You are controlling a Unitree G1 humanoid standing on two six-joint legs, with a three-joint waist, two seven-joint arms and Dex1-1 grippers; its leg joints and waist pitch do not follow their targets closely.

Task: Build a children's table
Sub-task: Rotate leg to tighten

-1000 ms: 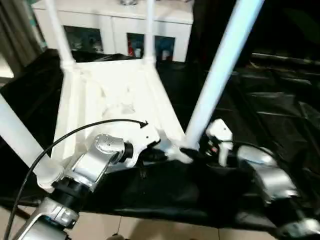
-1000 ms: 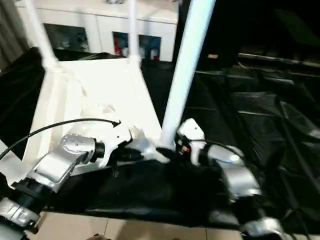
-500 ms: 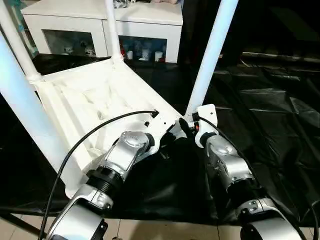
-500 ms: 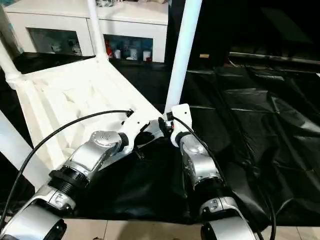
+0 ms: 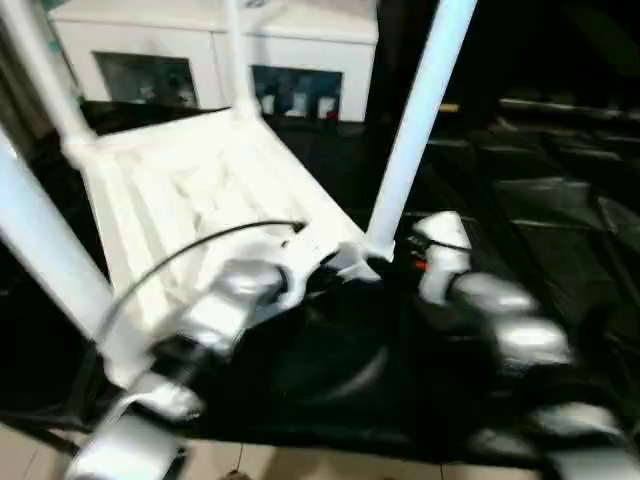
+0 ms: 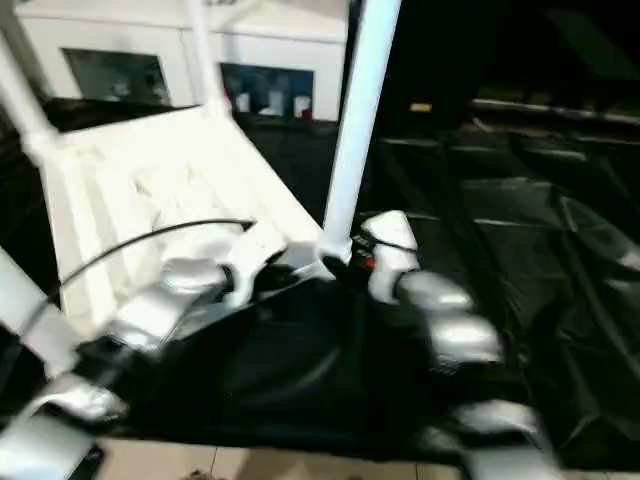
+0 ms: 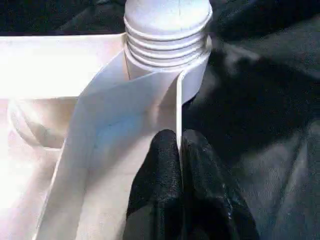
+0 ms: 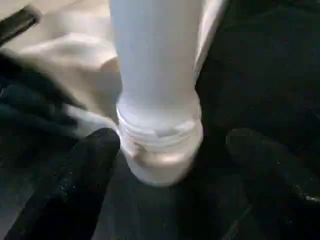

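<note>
Left wrist view: left gripper (image 7: 180,165) pinching tabletop (image 7: 60,65) rim.

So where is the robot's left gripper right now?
The left gripper is pinching the thin rim of the upside-down tabletop at its near corner, just beside the socket holding a leg; the open right gripper sits on that leg's other side.

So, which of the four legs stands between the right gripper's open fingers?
The near right leg, at the tabletop corner nearest the right gripper; the other three stand farther left or back.
</note>
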